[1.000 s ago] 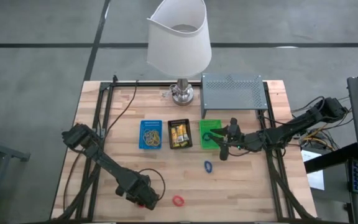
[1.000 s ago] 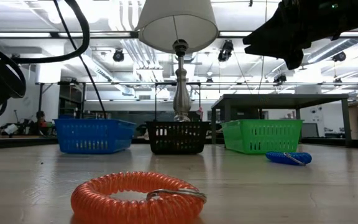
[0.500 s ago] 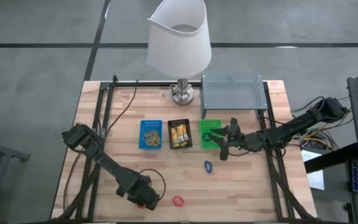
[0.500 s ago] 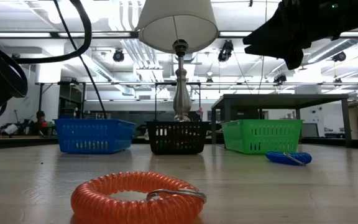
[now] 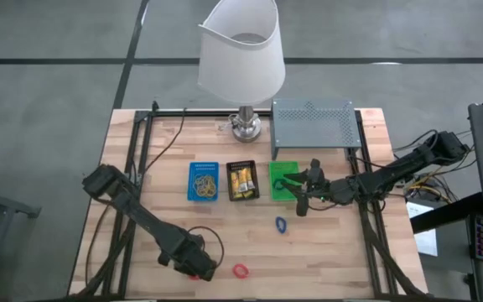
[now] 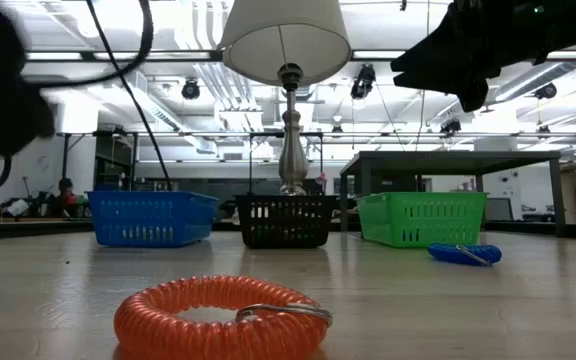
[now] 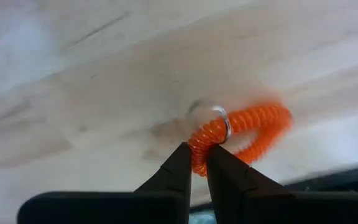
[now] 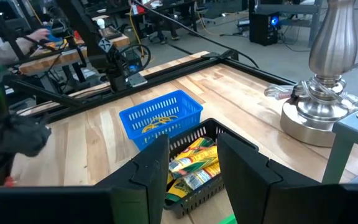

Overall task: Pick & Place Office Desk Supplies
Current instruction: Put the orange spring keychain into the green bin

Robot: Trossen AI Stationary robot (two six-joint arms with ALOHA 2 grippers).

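An orange coiled ring (image 7: 247,127) with a small metal key ring lies near the table's front edge, left of centre. My left gripper (image 7: 199,165) (image 5: 195,270) is shut on it. A second orange-red coiled ring (image 5: 240,271) (image 6: 218,318) lies flat on the table just to the right. A blue ring (image 5: 281,224) (image 6: 463,253) lies farther back. My right gripper (image 8: 194,155) (image 5: 298,197) hovers open by the green tray's right side, with nothing between its fingers. My left gripper pinches the ring's coil right beside the metal key ring (image 7: 205,138) between its two fingertips. The fingers come steeply from above, across the coil. The rest of the ring extends away from the fingers. Whether it rests on the wood or is just clear, I cannot tell.
A blue tray (image 5: 203,181), a black tray (image 5: 242,180) and a green tray (image 5: 282,179) stand in a row mid-table. A lamp (image 5: 243,59) and a grey perforated shelf (image 5: 312,126) stand behind them. Bare wood lies between the trays and the front edge.
In the low view the left arm's dark bulk at the picture's left has shifted a little and is blurred. Both loose rings lie as before.
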